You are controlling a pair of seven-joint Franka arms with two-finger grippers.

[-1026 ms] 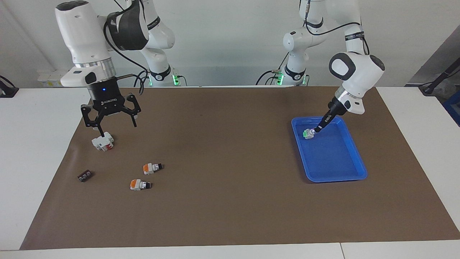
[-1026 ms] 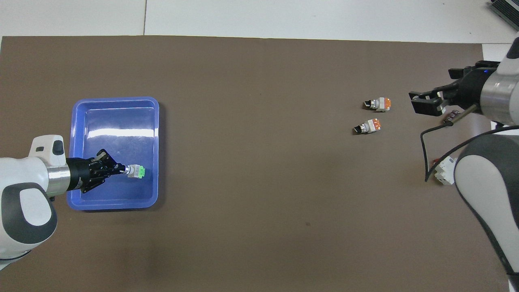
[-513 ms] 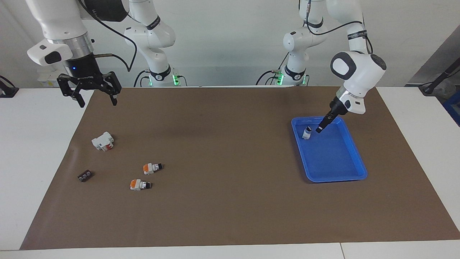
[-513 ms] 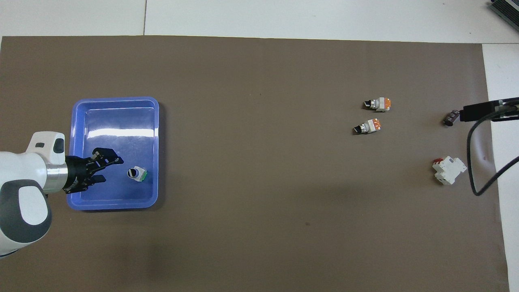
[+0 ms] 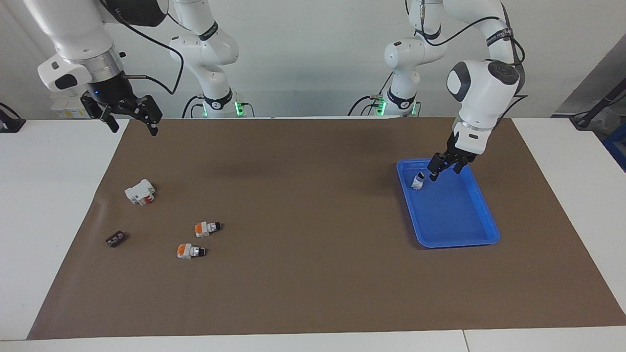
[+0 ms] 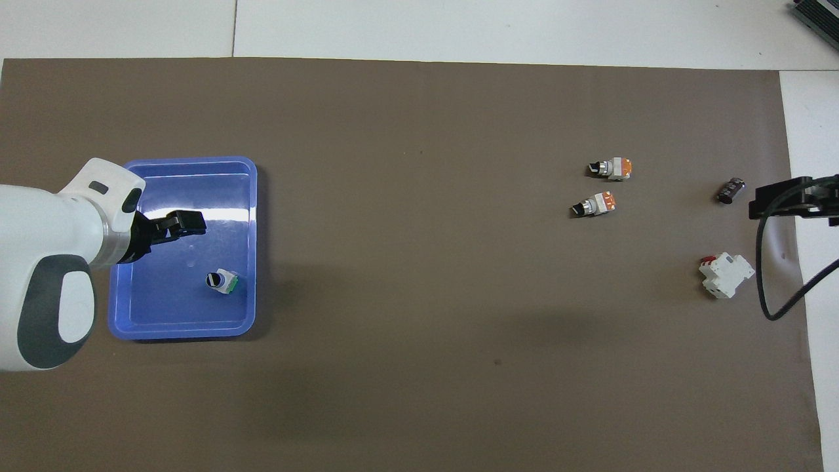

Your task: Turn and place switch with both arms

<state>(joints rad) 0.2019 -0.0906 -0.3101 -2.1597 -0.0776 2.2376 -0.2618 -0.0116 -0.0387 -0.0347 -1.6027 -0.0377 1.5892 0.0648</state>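
The switch (image 5: 417, 182) stands upright in the blue tray (image 5: 455, 243), black knob up and green end down. It is in the tray's part nearer to the robots, by the wall toward the right arm's end. It also shows in the overhead view (image 6: 221, 282) in the tray (image 6: 183, 160). My left gripper (image 5: 444, 173) is open and empty, raised over the tray beside the switch and apart from it; it shows in the overhead view (image 6: 190, 224) too. My right gripper (image 5: 133, 128) is open and empty, high over the mat's edge at the right arm's end, partly visible in the overhead view (image 6: 760, 202).
Two orange-ended switches (image 5: 207, 228) (image 5: 190, 251) lie on the brown mat toward the right arm's end. A white block with a red part (image 5: 140, 191) and a small dark piece (image 5: 115, 239) lie near them. The mat's middle is bare.
My left gripper let go of the switch, which now stands in the tray, then rose and drew away. My right gripper rose and drew back.
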